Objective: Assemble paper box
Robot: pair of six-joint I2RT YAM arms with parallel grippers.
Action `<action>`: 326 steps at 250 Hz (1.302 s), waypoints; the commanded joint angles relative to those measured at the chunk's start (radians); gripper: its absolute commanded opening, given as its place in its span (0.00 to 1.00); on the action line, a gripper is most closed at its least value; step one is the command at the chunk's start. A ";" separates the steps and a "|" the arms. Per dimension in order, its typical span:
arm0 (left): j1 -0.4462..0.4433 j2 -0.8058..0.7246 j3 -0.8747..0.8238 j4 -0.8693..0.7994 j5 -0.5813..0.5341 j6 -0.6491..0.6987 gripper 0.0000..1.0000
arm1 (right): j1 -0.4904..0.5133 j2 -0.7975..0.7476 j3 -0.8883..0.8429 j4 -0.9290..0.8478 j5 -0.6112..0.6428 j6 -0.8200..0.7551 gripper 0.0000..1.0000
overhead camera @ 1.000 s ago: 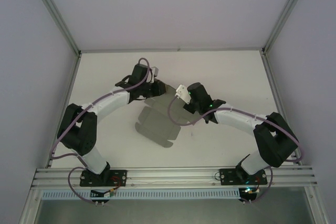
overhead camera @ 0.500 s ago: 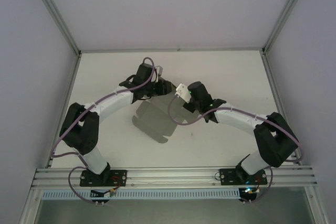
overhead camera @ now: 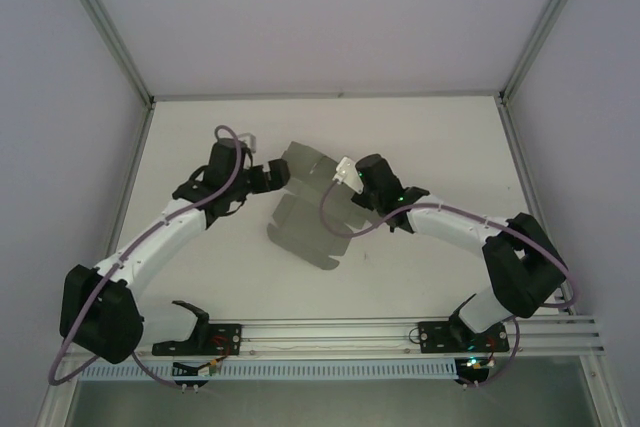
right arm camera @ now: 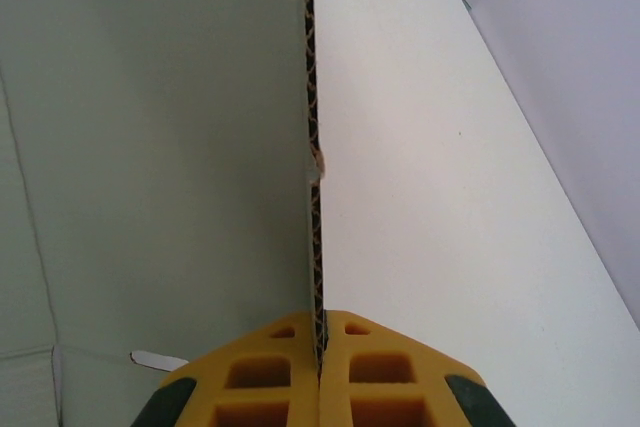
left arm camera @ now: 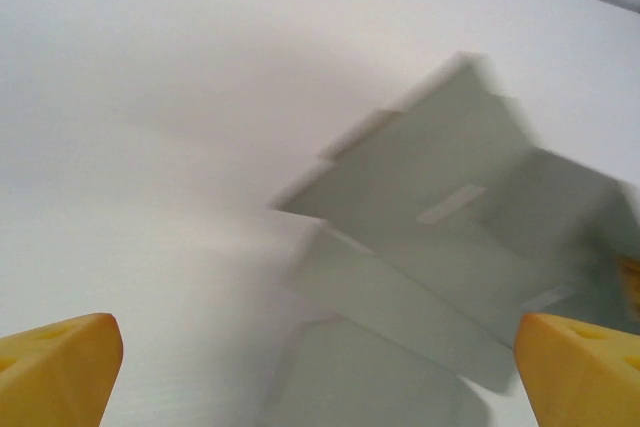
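The paper box [overhead camera: 305,222] lies at the middle of the worktop [overhead camera: 430,137] between the two arms. It is a die-cut grey sheet only partly folded: the near panels lie flat and the far panel is tilted up. The right jaws are clenched on the right-hand edge of that raised panel. In the right wrist view the cut edge runs straight out from between the yellow pads [right arm camera: 260,377], and its fluted core shows, so this is thin corrugated board. I judge it very light and fairly stiff across a panel, yet ready to hinge at every crease, so a released panel will likely spring back partway. The matte face should give the pads fair friction, but a hard pinch may crush the thin edge, where one small frayed spot shows. The left jaws stand wide open just beside the sheet's left side and appear clear of it. The best hold, to my mind, is on a panel's free edge, in from the corner and away from the creases, with the other arm pressing the flat base so the light sheet does not slide.
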 commanded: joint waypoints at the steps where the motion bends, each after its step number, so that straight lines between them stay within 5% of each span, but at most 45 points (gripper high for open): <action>1: 0.051 0.047 -0.043 -0.066 -0.070 -0.002 1.00 | 0.005 -0.014 0.041 -0.024 -0.040 0.019 0.00; 44: 0.054 0.119 -0.057 0.105 0.109 0.027 1.00 | 0.006 0.002 0.061 -0.056 -0.047 0.053 0.00; 90: 0.069 0.258 0.035 -0.025 -0.148 0.050 1.00 | 0.006 -0.010 0.065 -0.064 -0.077 0.085 0.00; 139: 0.071 0.310 0.051 0.002 -0.130 0.040 1.00 | 0.005 -0.022 0.058 -0.078 -0.121 0.107 0.00; 235: 0.058 0.248 -0.058 0.226 0.114 0.119 1.00 | 0.005 -0.004 0.061 -0.087 -0.120 0.123 0.00; 326: 0.126 0.197 -0.138 0.383 0.414 0.072 0.64 | 0.005 -0.013 0.067 -0.111 -0.160 0.124 0.00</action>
